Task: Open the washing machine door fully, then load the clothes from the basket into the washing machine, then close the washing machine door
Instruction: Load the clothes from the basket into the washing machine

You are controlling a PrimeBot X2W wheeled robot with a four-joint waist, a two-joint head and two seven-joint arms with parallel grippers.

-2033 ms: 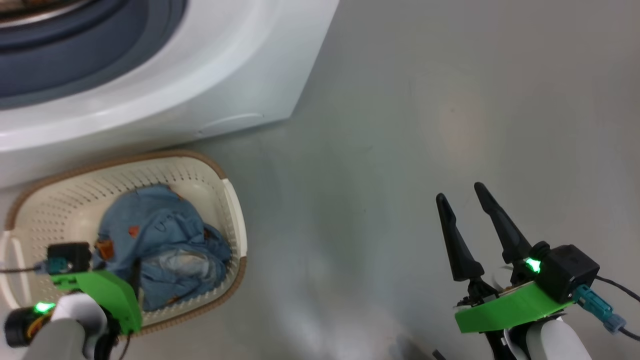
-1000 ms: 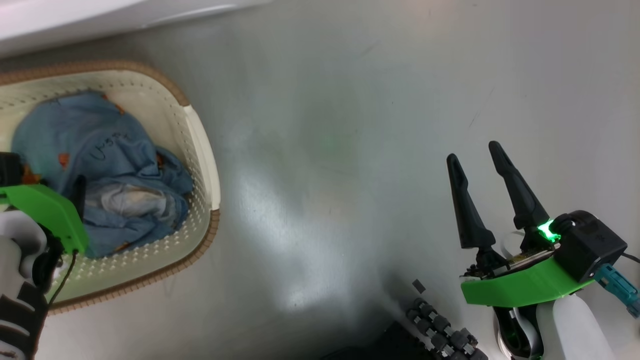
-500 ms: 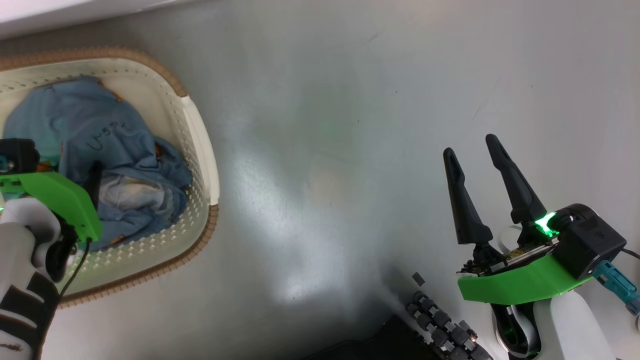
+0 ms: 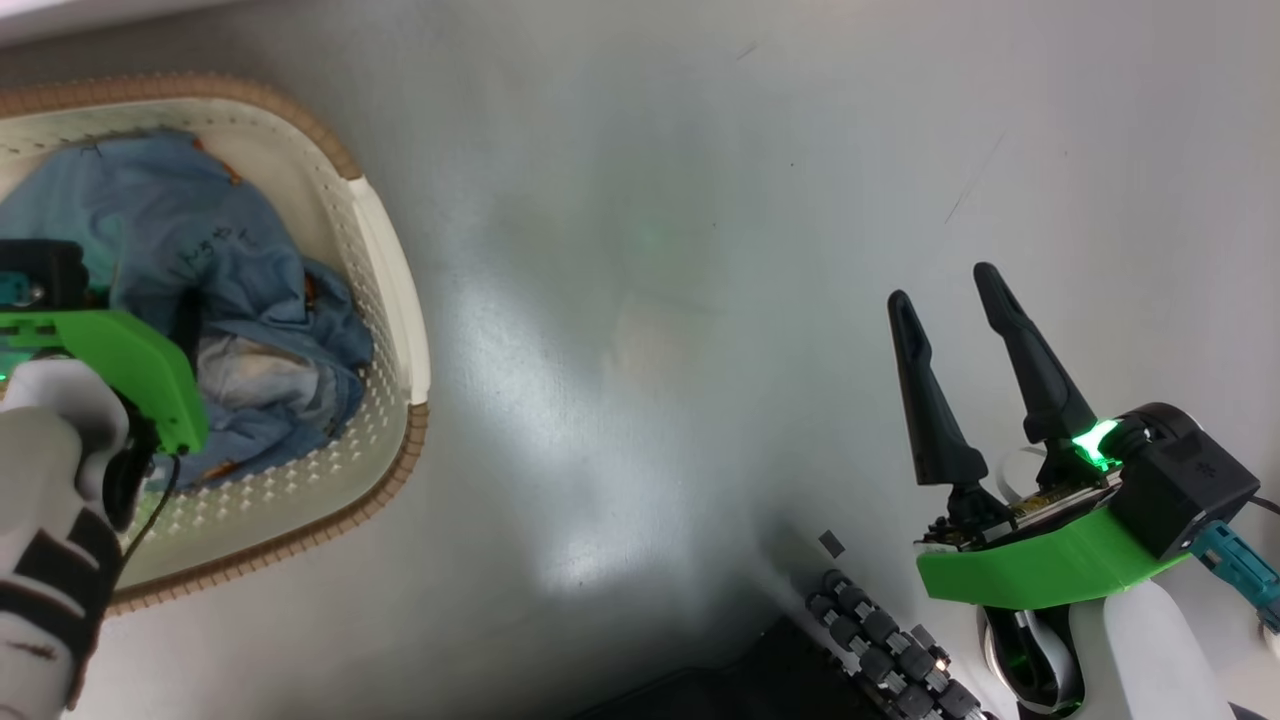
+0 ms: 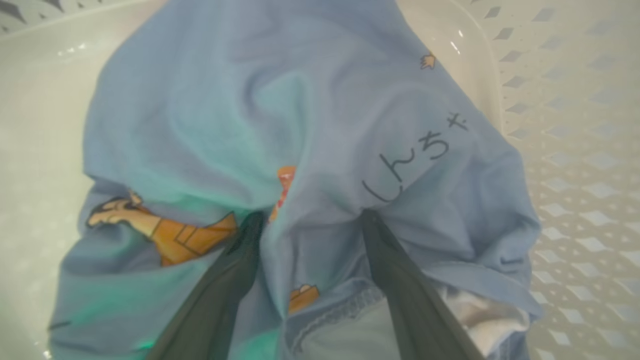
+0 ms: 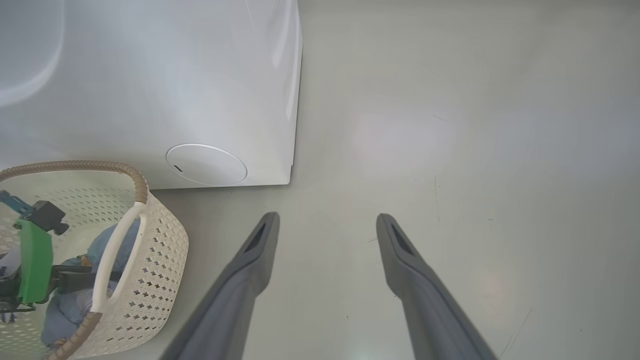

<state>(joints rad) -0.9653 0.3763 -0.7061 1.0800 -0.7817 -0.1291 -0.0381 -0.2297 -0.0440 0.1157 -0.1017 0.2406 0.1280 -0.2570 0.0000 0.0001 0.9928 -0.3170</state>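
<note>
The step in hand is judged to be a later grasp of the clothes [image 5: 320, 100], which are lying in the basket [image 4: 392, 270] on the floor [image 4: 700, 300], just beside the washing machine [image 6: 150, 75]. The left gripper [image 5: 311, 216] is placed inside the basket w/ its fingers [image 5: 225, 285] spread wide. The tips are pressed into the light-blue fabric, and a raised fold w/ an orange motif is seen between them. Nothing is pinched yet. The right gripper [image 4: 942, 284] is held over bare floor, well apart from the basket, also spread wide and empty.

For a good grasp, the fingers should be closed on this fold only after the tips are sunk a bit deeper, so that more than 1 layer is caught. Otherwise a thin edge may be lost during the lift. The cream garment [image 5: 475, 320] is lying partly under the blue one, i.e. probably it is not taken in the same pinch and another trip may be needed. The lift should be done straight up and slowly, so that the light basket is not dragged or tipped w/ the cloth.
</note>
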